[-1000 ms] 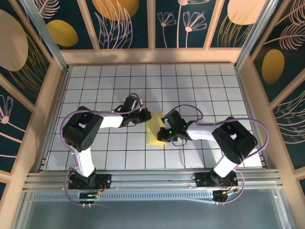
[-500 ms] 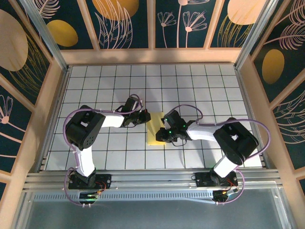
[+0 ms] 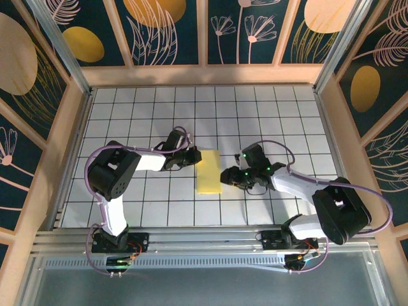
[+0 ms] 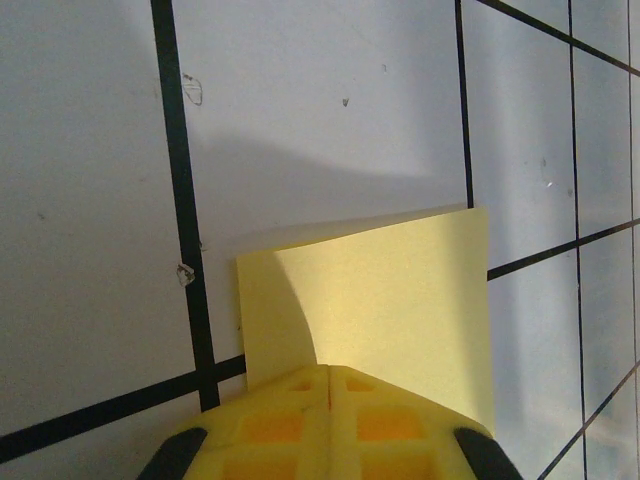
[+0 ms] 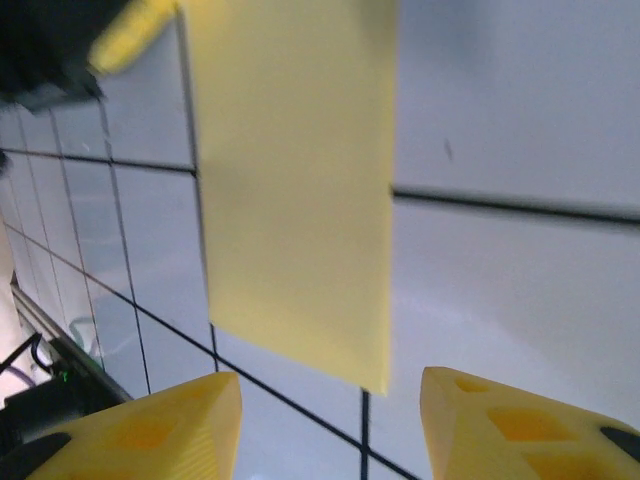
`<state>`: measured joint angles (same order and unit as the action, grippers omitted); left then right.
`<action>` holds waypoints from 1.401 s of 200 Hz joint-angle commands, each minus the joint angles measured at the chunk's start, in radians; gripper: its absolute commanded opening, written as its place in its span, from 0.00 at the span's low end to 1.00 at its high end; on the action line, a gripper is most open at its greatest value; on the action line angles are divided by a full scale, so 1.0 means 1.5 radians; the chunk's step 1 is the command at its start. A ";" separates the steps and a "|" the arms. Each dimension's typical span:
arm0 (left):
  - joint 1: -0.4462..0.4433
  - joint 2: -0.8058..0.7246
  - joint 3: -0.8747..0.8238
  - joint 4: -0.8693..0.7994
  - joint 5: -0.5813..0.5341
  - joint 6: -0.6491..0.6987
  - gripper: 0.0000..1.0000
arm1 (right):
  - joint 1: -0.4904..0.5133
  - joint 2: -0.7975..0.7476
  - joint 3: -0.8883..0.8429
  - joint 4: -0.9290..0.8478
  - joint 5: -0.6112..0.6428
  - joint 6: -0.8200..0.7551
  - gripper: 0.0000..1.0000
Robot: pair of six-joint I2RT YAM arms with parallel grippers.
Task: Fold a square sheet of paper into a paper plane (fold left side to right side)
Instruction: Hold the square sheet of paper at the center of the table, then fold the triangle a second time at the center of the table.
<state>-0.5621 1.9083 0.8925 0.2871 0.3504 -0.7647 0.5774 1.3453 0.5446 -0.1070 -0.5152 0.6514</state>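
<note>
The square sheet of paper (image 3: 210,171) lies folded in half as a narrow bright yellow rectangle on the white grid tiles at the table's middle. My left gripper (image 3: 195,157) is shut, its tips set down on the sheet's upper left corner. In the left wrist view the closed yellow fingers (image 4: 330,420) sit over the near edge of the paper (image 4: 400,300). My right gripper (image 3: 225,175) stands open just right of the sheet, clear of it. In the right wrist view its spread fingertips (image 5: 150,425) frame the paper's (image 5: 295,180) near corner, with nothing between them.
Wooden walls (image 3: 60,146) and metal rails (image 3: 191,239) box in the tiled floor (image 3: 153,108). The left gripper's yellow finger (image 5: 130,35) shows at the top left of the right wrist view, at the sheet's far end.
My right gripper has opened, let go of the paper's right edge and drawn back to the right, its arm swinging outward. The left gripper has stayed shut on the corner.
</note>
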 commanded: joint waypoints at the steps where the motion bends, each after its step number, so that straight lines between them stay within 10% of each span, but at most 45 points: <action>1: 0.001 0.009 -0.021 -0.036 -0.027 -0.005 0.00 | 0.000 -0.008 -0.031 0.036 -0.053 0.032 0.51; 280: 0.000 0.007 -0.025 -0.035 -0.024 -0.009 0.00 | 0.037 0.082 -0.024 0.178 -0.046 0.092 0.45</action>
<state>-0.5632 1.9064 0.8860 0.2966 0.3431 -0.7719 0.6430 1.4582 0.5018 0.1146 -0.5774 0.7734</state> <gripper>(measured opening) 0.054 0.447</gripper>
